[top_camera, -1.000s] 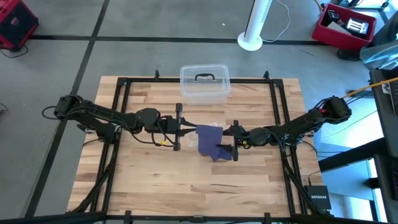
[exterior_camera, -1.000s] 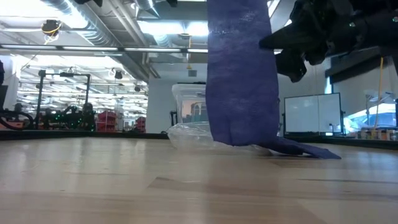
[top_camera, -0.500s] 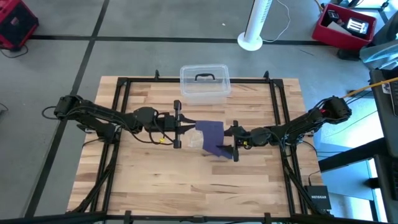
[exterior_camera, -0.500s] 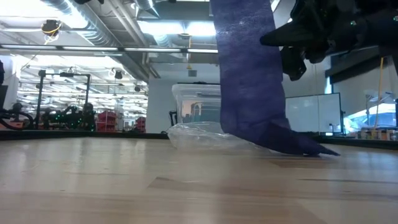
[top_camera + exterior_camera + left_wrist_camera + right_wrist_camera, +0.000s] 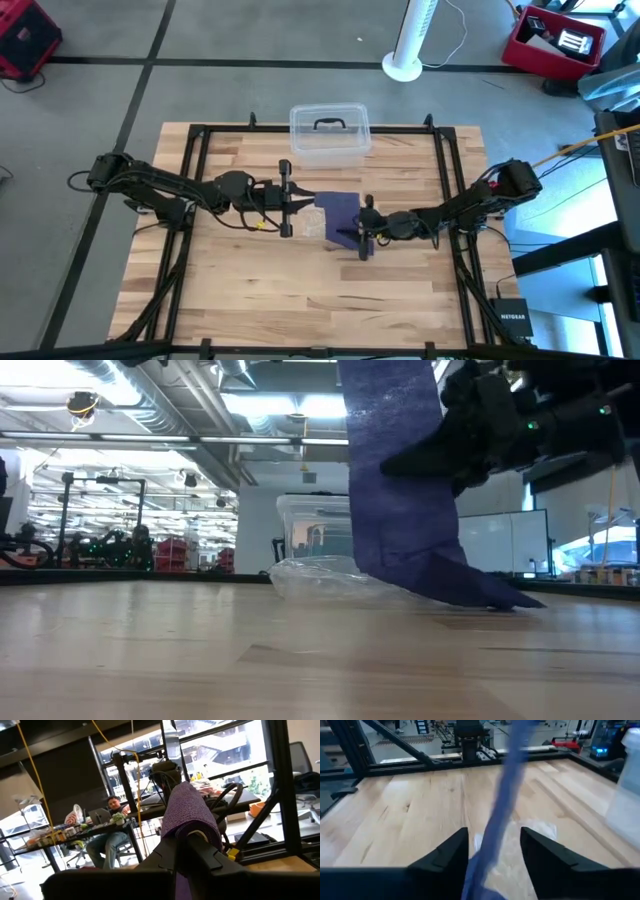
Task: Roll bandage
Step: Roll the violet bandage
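The bandage (image 5: 340,214) is a dark blue-purple strip. It hangs from my left gripper (image 5: 304,205), which is shut on its upper end above the table's middle. In the low view the strip (image 5: 395,470) drops straight down, and its lower end (image 5: 480,595) lies on the table. My right gripper (image 5: 359,236) is open. In the right wrist view its two fingers (image 5: 451,851) stand on either side of the hanging strip (image 5: 501,815); whether they touch it, I cannot tell. My left gripper is shut on the bandage's upper end (image 5: 190,810), which lies folded over its fingertips (image 5: 197,851). The fingers come level from the table's left side. The strip hangs below them, and its lower end rests on the table.
A clear crinkly plastic bag (image 5: 320,575) lies on the table under and behind the strip. A clear plastic box with a black handle (image 5: 329,130) stands at the table's far edge. A black frame (image 5: 190,180) runs around the table top. The near half is bare wood.
My right gripper has moved toward the table's left edge, up to the hanging strip, which now passes between its open fingers. The strip's lower part has slid a little along the table; its upper end stays in my left gripper.
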Robot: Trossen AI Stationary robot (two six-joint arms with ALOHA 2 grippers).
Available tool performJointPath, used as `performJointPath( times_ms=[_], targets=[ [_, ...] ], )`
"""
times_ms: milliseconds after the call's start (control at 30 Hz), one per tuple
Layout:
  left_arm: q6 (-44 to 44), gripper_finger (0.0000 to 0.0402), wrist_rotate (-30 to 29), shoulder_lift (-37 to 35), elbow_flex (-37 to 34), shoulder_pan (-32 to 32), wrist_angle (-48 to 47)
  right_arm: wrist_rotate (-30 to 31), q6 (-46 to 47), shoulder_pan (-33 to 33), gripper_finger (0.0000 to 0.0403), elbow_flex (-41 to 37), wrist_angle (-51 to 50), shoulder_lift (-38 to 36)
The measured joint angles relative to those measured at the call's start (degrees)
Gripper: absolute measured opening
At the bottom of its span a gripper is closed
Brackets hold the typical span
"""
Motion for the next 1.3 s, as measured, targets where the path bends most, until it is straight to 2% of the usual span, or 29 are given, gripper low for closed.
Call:
performJointPath(
  times_ms=[67,200,233,400,500,667,933,1300],
  targets=[
    [-0.4,0.0013,0.2,0.0,0.0,0.0,0.1,0.5,-1.7,0.0,0.0138,0.9,0.1,0.7],
    [-0.9,0.0013,1.8,-0.2,0.0,-0.1,0.0,1.9,-3.9,0.0,0.0030,1.0,-1.4,0.6],
    [-1.0,0.0013,1.8,-0.4,0.0,-0.1,-0.1,2.0,-4.4,0.1,0.0016,1.1,-2.0,0.6],
    [-4.9,0.0013,2.0,-3.3,0.0,-1.2,3.5,2.1,-4.3,0.9,0.0009,1.1,-2.9,0.5],
    [-1.1,0.0013,1.7,-4.9,0.0,-2.1,4.9,2.0,-5.3,1.3,0.0007,1.1,-1.2,0.5],
    [6.3,0.0013,-7.6,-6.1,0.0,-1.0,4.6,1.5,-5.9,1.3,0.0004,1.1,1.2,0.4],
    [9.2,0.0012,-14.1,-6.1,0.0,0.8,-3.9,1.5,-6.0,4.2,0.0004,1.6,1.6,0.4],
    [11.3,0.0004,-14.4,-6.1,0.0,0.8,-7.3,1.5,-6.1,4.5,0.0002,2.8,-0.1,0.4]
  ],
)
